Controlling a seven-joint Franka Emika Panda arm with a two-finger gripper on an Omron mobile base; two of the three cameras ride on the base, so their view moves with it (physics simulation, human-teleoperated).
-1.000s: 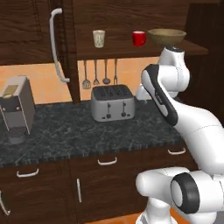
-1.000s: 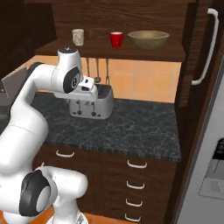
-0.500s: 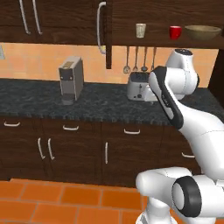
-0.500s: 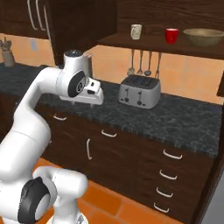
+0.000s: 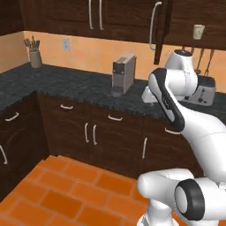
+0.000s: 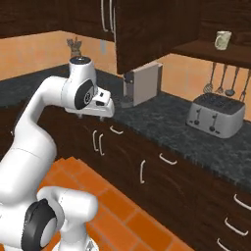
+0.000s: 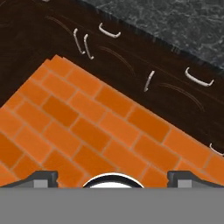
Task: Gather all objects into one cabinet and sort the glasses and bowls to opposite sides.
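In the left base view, a utensil crock [image 5: 35,57] holding dark utensils stands at the upper left on the dark speckled counter [image 5: 66,81]. Near the frame centre a grey coffee machine [image 5: 122,74] stands on the same counter. Above it, right of centre, the open wall cabinet door [image 5: 161,27] hangs edge-on, with its pale curved bar handle [image 5: 153,24]. At the upper right, the beige tumbler [image 5: 198,32] stands upright on the cabinet shelf. Below it, a silver toaster [image 5: 204,90] is partly hidden by the white arm.

In the right base view, the gripper [image 6: 101,116] sits left of centre, level with the counter edge and pointing downward. The coffee machine [image 6: 143,83] stands at centre under the dark cabinet door [image 6: 147,29]. The toaster [image 6: 215,114] shows in full at the right, with hanging utensils [image 6: 221,81] on the wall behind it. The tumbler [image 6: 222,39] stands alone on the visible part of the shelf [image 6: 206,49] at the upper right.

In the hand view, orange floor tiles [image 7: 78,127] occupy the lower left, and base cabinet fronts [image 7: 131,65] with pale handles cross the upper half. The fingertips [image 7: 41,179] stand wide apart at the bottom edge with nothing between them.
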